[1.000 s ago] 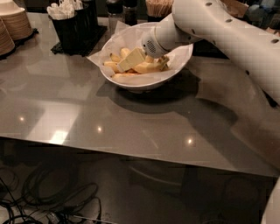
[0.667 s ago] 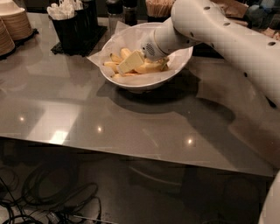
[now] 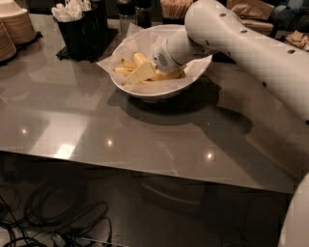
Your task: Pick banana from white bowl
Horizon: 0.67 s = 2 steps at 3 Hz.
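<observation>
The white bowl point(image 3: 154, 92), lined with white paper point(image 3: 119, 54), stands at the back middle of the grey table. Several yellow bananas lie in it. The plumpest banana point(image 3: 140, 73) shows at the bowl's left-centre, partly covered by the arm. My gripper point(image 3: 170, 73) reaches down into the bowl from the right, among the bananas. The round white wrist point(image 3: 166, 54) hides most of it. I cannot tell whether it touches or holds the banana.
Stacked tan paper bowls point(image 3: 13, 30) stand at the far left. A black caddy with white utensils point(image 3: 79, 26) stands left of the bowl. A cup of sticks point(image 3: 176, 7) and brown paper bags point(image 3: 251, 8) stand behind. Cables point(image 3: 53, 217) lie under the table's front edge.
The wrist has shifted slightly to the left and lower into the bowl. The bowl and the bananas stay where they were.
</observation>
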Tool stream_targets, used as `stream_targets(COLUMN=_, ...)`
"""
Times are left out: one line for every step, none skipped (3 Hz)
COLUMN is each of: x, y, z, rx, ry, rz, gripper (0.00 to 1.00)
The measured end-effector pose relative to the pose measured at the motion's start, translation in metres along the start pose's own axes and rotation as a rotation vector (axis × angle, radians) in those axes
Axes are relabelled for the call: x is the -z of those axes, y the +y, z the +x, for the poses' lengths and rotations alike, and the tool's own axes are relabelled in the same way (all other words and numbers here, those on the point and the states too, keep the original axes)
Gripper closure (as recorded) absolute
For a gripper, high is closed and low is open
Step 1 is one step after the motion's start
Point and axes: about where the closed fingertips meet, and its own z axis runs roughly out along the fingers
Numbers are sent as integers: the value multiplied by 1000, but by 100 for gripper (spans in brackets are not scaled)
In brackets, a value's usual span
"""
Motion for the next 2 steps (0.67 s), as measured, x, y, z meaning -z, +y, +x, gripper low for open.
stream_targets(x=-1, y=0, z=2, rx=-4, ry=1, rz=-5, gripper=45)
stream_targets(x=1, y=-3, z=5, rx=-11, ry=0, rz=-6, gripper=68)
